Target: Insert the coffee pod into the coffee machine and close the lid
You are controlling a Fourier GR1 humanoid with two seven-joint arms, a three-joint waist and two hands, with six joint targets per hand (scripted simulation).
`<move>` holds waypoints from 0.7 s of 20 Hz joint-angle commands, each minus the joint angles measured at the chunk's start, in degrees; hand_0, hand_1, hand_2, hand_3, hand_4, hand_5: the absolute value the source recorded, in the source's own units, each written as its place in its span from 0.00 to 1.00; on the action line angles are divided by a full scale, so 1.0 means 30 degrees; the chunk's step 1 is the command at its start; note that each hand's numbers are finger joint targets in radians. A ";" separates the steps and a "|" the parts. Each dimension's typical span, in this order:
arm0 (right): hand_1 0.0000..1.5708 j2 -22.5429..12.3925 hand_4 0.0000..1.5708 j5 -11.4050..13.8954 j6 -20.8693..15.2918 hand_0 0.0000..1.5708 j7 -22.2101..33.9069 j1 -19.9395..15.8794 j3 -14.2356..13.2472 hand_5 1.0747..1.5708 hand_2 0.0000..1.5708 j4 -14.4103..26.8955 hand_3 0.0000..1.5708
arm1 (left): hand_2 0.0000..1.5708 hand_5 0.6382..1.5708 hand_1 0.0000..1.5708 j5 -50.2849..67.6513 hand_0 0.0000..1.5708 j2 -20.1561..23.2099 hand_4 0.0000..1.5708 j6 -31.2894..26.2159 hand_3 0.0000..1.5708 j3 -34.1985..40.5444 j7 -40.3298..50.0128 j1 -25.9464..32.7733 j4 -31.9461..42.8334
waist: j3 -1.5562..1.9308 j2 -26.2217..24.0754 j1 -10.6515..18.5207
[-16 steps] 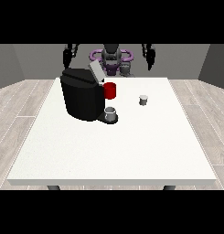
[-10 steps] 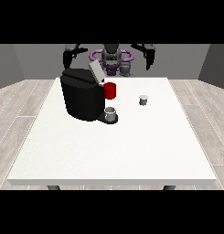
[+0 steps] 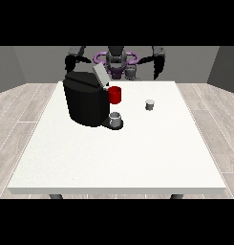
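Note:
A black coffee machine (image 3: 85,103) stands on the white table (image 3: 118,158) at the back left. Its grey lid (image 3: 100,74) is tilted up and open. A red part (image 3: 115,94) sticks out of its front, above a grey cup (image 3: 116,119) on the drip stand. The small grey coffee pod (image 3: 149,104) stands alone on the table to the right of the machine. The hand at the view's right (image 3: 156,71) hangs above the table's far edge, behind and apart from the pod. The hand at the view's left (image 3: 69,62) is raised behind the machine.
The robot's torso (image 3: 116,62) is at the table's far edge, between the two arms. Wooden floor surrounds the table. White tabletop stretches from the machine and pod to the near edge.
The hand at the view's right has come down slightly towards the table's far edge. The hand at the view's left has shifted a little. Machine, lid and pod have not moved.

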 commanded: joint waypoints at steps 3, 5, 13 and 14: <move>0.00 0.0460 0.19 0.0484 -0.0410 0.00 -0.0636 -0.0914 0.0387 1.00 0.00 0.0039 0.00 | 0.00 1.00 0.00 -0.2380 0.00 0.2150 0.00 0.0267 0.00 0.0406 0.0486 -0.1819 0.2152 | 0.0004 0.1564 -0.0807; 0.00 -0.0057 0.18 -0.0541 0.0557 0.00 -0.1735 -0.1050 -0.0617 1.00 0.00 0.1071 0.00 | 0.00 1.00 0.00 -0.2147 0.00 0.2475 0.00 -0.0302 0.00 0.0768 0.0484 -0.2483 0.2792 | 0.0009 0.1674 -0.0541; 0.00 0.0938 0.29 0.1020 -0.1595 0.00 -0.0791 -0.2260 0.1724 1.00 0.00 0.0025 0.00 | 0.00 1.00 0.00 -0.5933 0.00 0.4518 0.00 0.1413 0.00 0.0699 -0.0703 -0.4860 0.6646 | -0.0002 0.4296 -0.1959; 0.00 0.0939 0.31 0.0945 -0.1020 0.00 0.0294 -0.2320 0.1238 1.00 0.00 -0.0466 0.00 | 0.00 1.00 0.00 -0.6197 0.00 0.4917 0.00 0.0779 0.00 0.0458 -0.0878 -0.4551 0.7211 | -0.0004 0.3575 -0.1972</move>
